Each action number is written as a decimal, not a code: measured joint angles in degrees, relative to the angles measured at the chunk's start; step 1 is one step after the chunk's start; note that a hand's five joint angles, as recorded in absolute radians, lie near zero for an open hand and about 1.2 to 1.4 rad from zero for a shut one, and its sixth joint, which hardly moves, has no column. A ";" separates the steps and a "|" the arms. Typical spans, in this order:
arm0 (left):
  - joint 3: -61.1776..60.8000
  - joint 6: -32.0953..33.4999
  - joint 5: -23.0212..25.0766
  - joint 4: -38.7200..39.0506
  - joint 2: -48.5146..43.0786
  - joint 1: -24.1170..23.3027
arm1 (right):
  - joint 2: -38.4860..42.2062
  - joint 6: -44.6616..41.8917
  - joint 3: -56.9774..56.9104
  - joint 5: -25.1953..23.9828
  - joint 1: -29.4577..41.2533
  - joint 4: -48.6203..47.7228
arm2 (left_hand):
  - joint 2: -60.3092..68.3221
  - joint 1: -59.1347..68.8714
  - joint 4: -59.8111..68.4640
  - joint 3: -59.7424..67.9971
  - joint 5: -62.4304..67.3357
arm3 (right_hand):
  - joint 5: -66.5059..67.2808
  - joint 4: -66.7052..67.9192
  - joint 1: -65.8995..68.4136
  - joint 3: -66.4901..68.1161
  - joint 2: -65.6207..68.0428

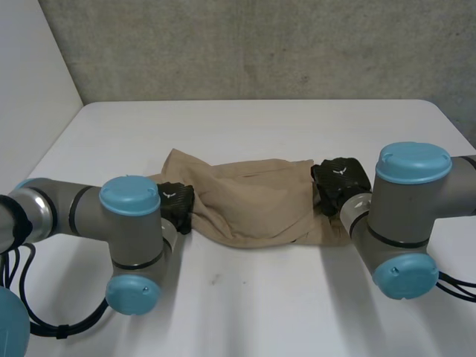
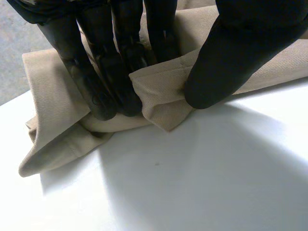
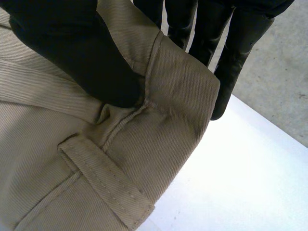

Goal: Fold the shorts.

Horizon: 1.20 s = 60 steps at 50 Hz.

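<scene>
White worktop bore shorts, long axis across frame centre; left hand pinched frame-left end, right hand pinched frame-right end.

left arm: comes in from the left, elbow bent, forearm running inward along the table, wrist low.
left hand: at the left end of the shorts; fingers laid over the cloth, thumb pressed down opposite them, a fold pinched between.
right arm: comes in from the right, elbow bent, wrist low.
right hand: at the right end of the shorts; thumb on top of the seamed edge, fingers behind it, cloth nipped between.
</scene>
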 measured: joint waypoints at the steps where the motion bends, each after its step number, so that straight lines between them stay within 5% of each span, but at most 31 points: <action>1: -0.07 0.23 0.12 -0.09 0.15 0.07 | -0.08 -0.01 0.00 -0.02 -0.06 0.05 | 0.00 0.00 0.00 0.00 0.00 | 0.00 0.01 0.00 0.00 0.00; 14: -5.27 1.83 0.94 -3.46 14.23 2.89 | -5.08 -3.25 0.07 -0.77 -0.63 4.33 | 0.11 0.00 0.00 0.28 0.00 | 0.00 0.27 0.00 0.00 0.00; 23: -15.70 5.49 6.16 -16.53 36.75 5.07 | -15.93 -13.06 3.63 -3.33 -0.65 16.85 | 0.19 0.00 0.01 0.29 0.00 | 0.00 0.27 0.00 0.00 0.00; 38: -24.17 12.40 10.64 -37.19 56.79 3.02 | -34.62 -26.88 15.06 -8.40 -0.69 33.57 | 0.21 0.00 0.24 0.29 0.00 | 0.00 0.27 0.00 0.00 0.00; 50: -27.69 12.31 13.76 -48.31 63.11 -3.31 | -39.83 -37.06 23.38 -11.82 -2.20 39.88 | 0.27 0.00 0.24 0.51 0.00 | 0.00 0.27 0.00 0.00 0.00; 60: -28.05 13.25 13.45 -42.28 58.90 0.43 | -35.17 -37.10 22.10 -13.43 -5.18 35.61 | 0.31 0.00 0.25 0.51 0.00 | 0.00 0.27 0.00 0.00 0.00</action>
